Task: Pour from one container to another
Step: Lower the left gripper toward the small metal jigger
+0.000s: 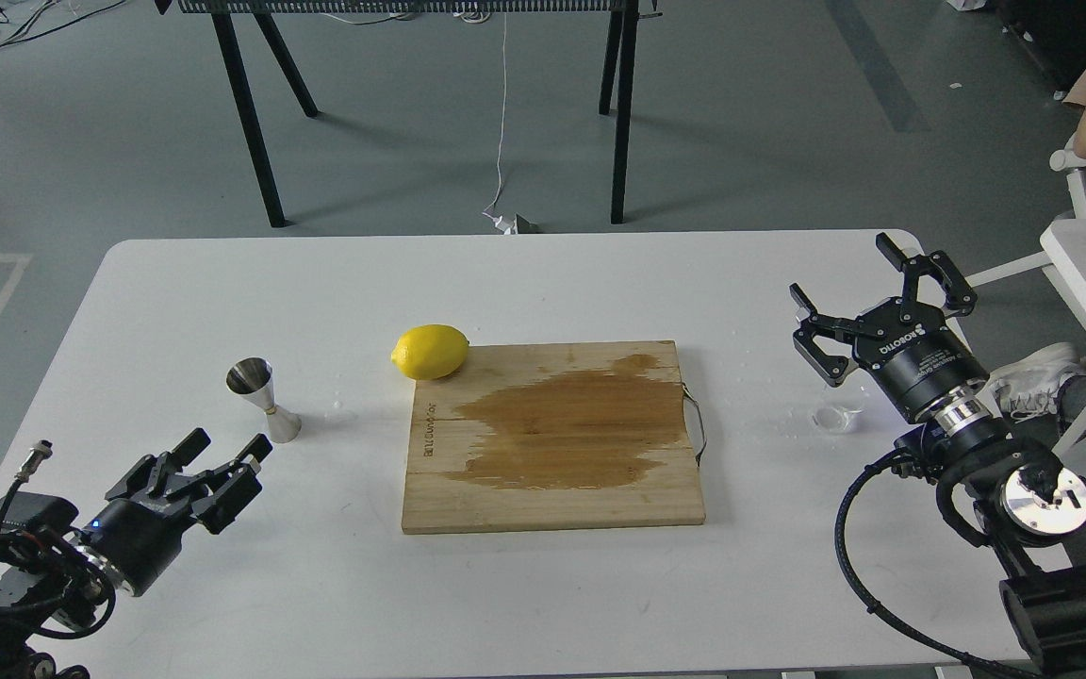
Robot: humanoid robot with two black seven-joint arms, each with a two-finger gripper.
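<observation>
The steel hourglass jigger (265, 399) stands upright on the white table (543, 283), left of centre. Near the right edge sits the small clear glass cup (835, 417), hard to make out against the white top. My right gripper (845, 283) hovers just behind the cup, open wide, nothing between its fingers. At the front left, my left gripper (227, 445) is low over the table, open and empty, its tips a short way in front of the jigger.
A wooden cutting board (552, 500) with a large wet stain lies at the middle, and a yellow lemon (430, 351) rests at its back left corner. Small droplets lie near the cup. Black table legs stand on the floor behind.
</observation>
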